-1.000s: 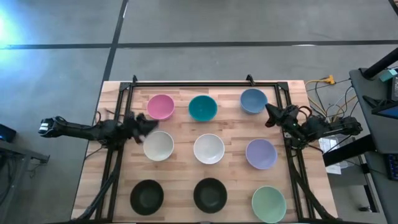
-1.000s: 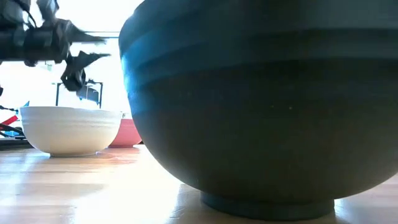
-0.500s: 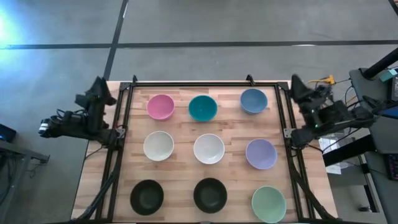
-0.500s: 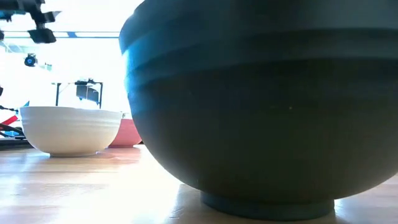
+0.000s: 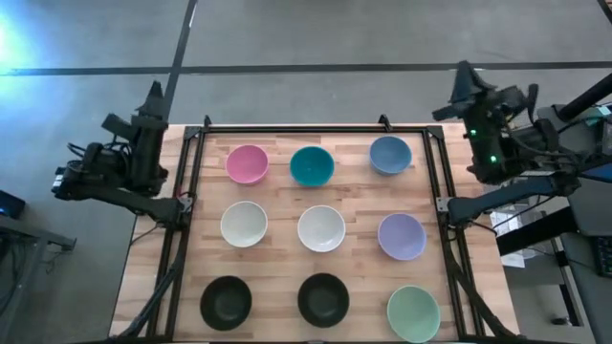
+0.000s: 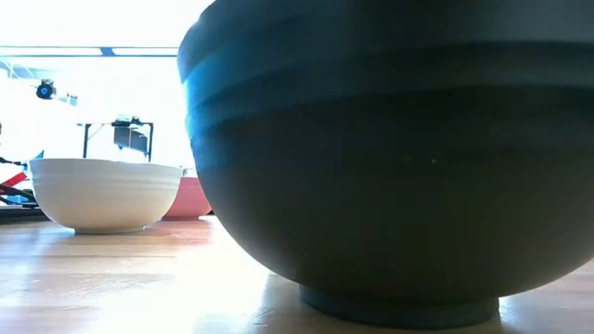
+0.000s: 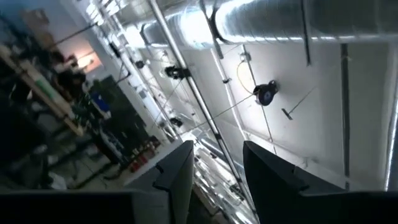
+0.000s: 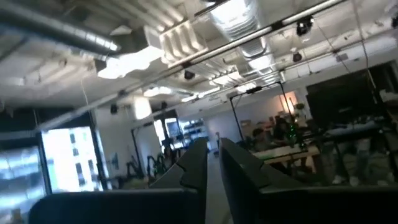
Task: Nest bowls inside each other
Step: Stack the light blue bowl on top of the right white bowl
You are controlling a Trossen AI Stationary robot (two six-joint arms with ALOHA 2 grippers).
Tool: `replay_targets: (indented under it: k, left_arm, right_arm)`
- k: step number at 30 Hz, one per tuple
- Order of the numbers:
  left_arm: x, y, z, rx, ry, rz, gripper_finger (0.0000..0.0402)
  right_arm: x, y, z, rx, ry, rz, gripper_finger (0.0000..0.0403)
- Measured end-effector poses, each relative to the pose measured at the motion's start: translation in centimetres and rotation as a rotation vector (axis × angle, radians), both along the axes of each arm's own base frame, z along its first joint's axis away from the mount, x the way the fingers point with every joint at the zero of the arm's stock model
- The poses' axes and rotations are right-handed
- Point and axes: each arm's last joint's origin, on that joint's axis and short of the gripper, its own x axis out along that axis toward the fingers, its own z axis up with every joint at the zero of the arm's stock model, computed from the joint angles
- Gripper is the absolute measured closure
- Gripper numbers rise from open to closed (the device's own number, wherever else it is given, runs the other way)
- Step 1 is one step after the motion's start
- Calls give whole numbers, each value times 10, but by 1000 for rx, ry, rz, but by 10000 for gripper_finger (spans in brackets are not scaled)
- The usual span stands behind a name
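Observation:
Nine bowls stand apart on their bases in a three-by-three grid on the wooden table. The far row is pink (image 5: 247, 163), teal (image 5: 312, 165) and blue (image 5: 390, 154). The middle row is white (image 5: 244, 224), white (image 5: 321, 228) and lavender (image 5: 402, 236). The near row is black (image 5: 227, 301), black (image 5: 323, 298) and pale green (image 5: 413, 313). In the low view a black bowl (image 6: 390, 158) fills the front, with a white bowl (image 6: 104, 193) and the pink bowl (image 6: 190, 199) behind it. My left gripper (image 5: 153, 96) is off the table's far left corner, open and tipped up at the ceiling (image 7: 214, 155). My right gripper (image 5: 461, 81) is off the far right corner, raised, with a narrow gap between its fingers (image 8: 213, 152).
A dark metal frame (image 5: 316, 128) runs along the table's far edge and down both sides. Cables and equipment (image 5: 535, 182) crowd the floor to the right of the table. The bowls stand close together, with strips of bare wood (image 5: 283, 196) between the rows.
Both arms have drawn back from over the table. The left gripper left the spot beside the left white bowl, moving left, far and up. The right gripper left the blue bowl's side, moving right, far and up. Both have tipped upward. No bowl has moved.

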Motion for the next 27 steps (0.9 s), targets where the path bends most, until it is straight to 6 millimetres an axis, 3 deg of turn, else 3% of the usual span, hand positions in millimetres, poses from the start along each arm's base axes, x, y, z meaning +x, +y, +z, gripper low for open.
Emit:
replay_targets:
  k: [3,7,12,14,18,22,25,27]
  left_arm:
    - [8,-2,24,91,139,19,277]
    - [25,-4,45,136,505,-37,277]
    - [27,0,50,-12,869,-175,277]
    - [22,4,48,-103,979,-212,277]
    - [19,13,37,-267,1143,-392,277]
    - [35,23,19,-371,1273,-575,277]
    - [55,28,4,-401,1371,-605,277]
    - [70,30,-6,-401,1445,-604,277]
  right_arm:
    - [6,-2,1,26,118,43,365]
    - [15,-11,-5,89,180,242,364]
    - [26,-36,-21,346,371,696,364]
    - [31,-48,-32,481,498,785,364]
    - [36,-74,-56,657,758,580,364]
    - [35,-90,-88,887,983,331,364]
    - [39,-98,-113,1003,1147,360,364]
    - [46,-103,-129,1079,1156,464,364]
